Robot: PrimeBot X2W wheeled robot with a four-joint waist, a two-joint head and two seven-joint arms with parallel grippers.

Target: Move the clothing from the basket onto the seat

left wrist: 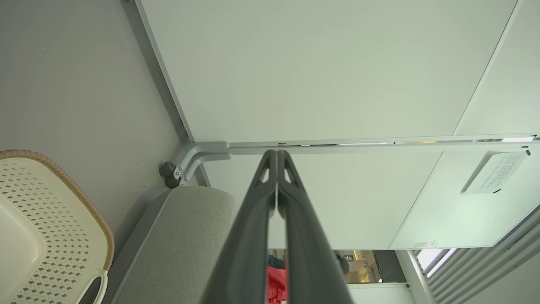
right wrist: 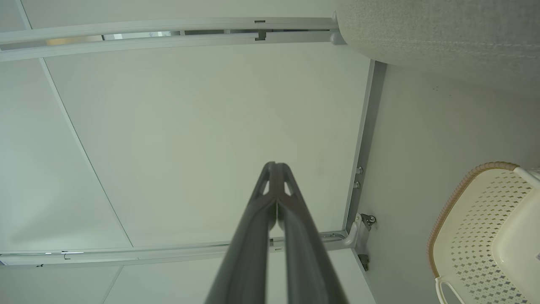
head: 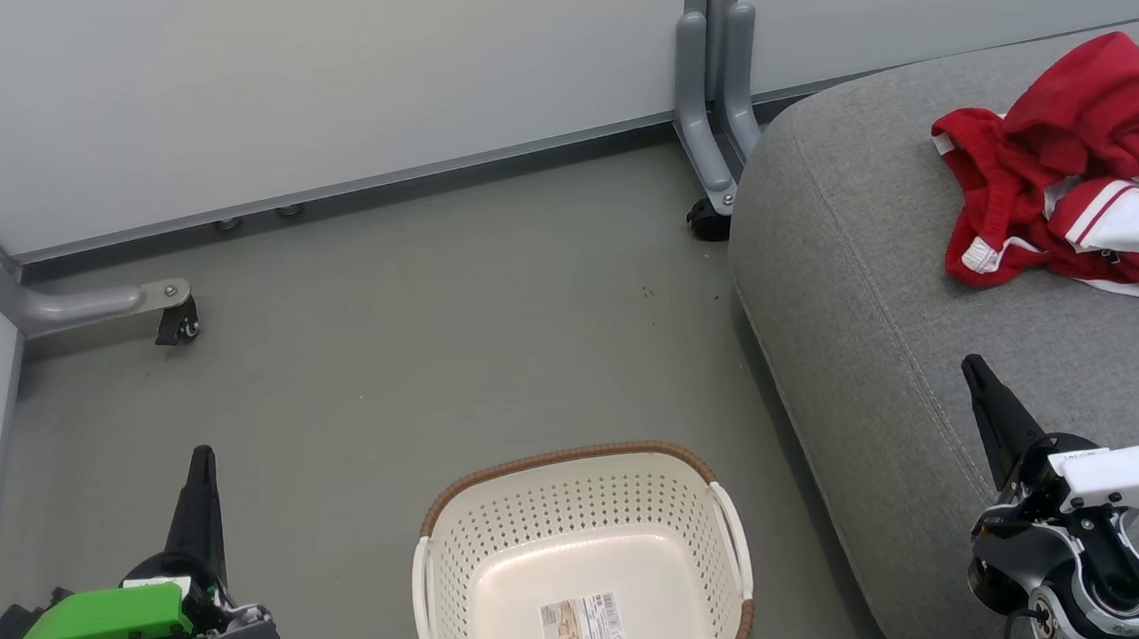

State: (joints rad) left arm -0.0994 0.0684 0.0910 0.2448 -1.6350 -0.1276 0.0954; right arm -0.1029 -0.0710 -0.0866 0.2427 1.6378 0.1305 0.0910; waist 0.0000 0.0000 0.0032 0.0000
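The red clothing point(head: 1080, 163), with white panels and stripes, lies bunched on the grey seat point(head: 877, 268) at the right. On the floor at bottom centre stands the cream basket point(head: 506, 554), which holds nothing but a barcode label. My left gripper point(head: 201, 466) is shut at the lower left, beside the basket, with nothing in it. My right gripper point(head: 974, 369) is shut over the seat's front part, below the clothing and apart from it. In the left wrist view the shut gripper point(left wrist: 277, 153) points at a white panel, with the basket point(left wrist: 50, 236), the seat point(left wrist: 185, 236) and a bit of the red clothing point(left wrist: 276, 287) in sight. The right wrist view has its gripper point(right wrist: 275, 165) shut, the basket point(right wrist: 476, 219) at the right.
White partition panels close off the back and left, on grey metal feet with castors point(head: 177, 327), point(head: 708, 220). Grey floor point(head: 411, 351) stretches between the panels, basket and seat.
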